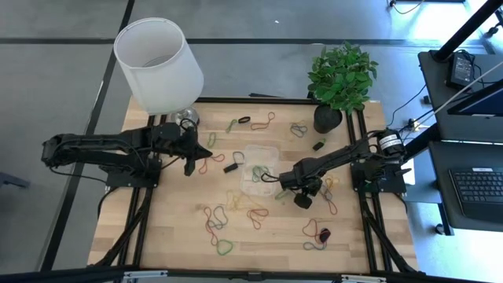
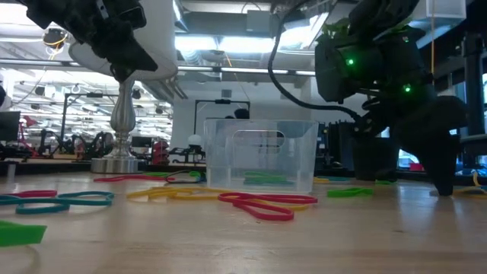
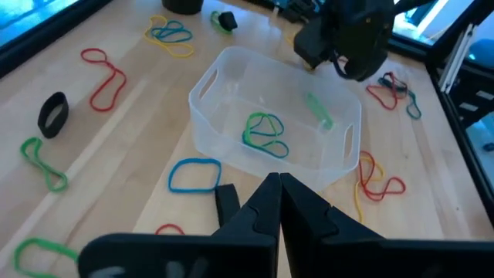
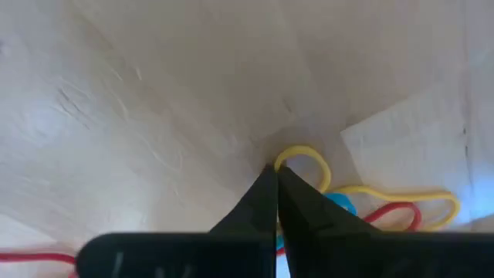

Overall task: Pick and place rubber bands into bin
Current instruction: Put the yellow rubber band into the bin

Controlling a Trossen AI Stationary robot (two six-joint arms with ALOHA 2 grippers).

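Rubber bands (image 1: 216,224) lie scattered all over the table (image 1: 181,236), with a white lamp (image 1: 159,64) and a potted plant (image 1: 340,81) at the far edge. The clear bin (image 1: 259,169) sits mid-table, green bands inside. Right gripper (image 4: 275,176) is down just beside the bin, fingers pinched together at a yellow band (image 4: 302,164). Left gripper (image 3: 276,185) hovers apart from the bin, fingers together, nothing held. No readable writing.

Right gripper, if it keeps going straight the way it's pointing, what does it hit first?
The right gripper points down at the table, fingers shut, its tip at a yellow rubber band. It would probably meet that band first, then the wood, though depth is unclear.
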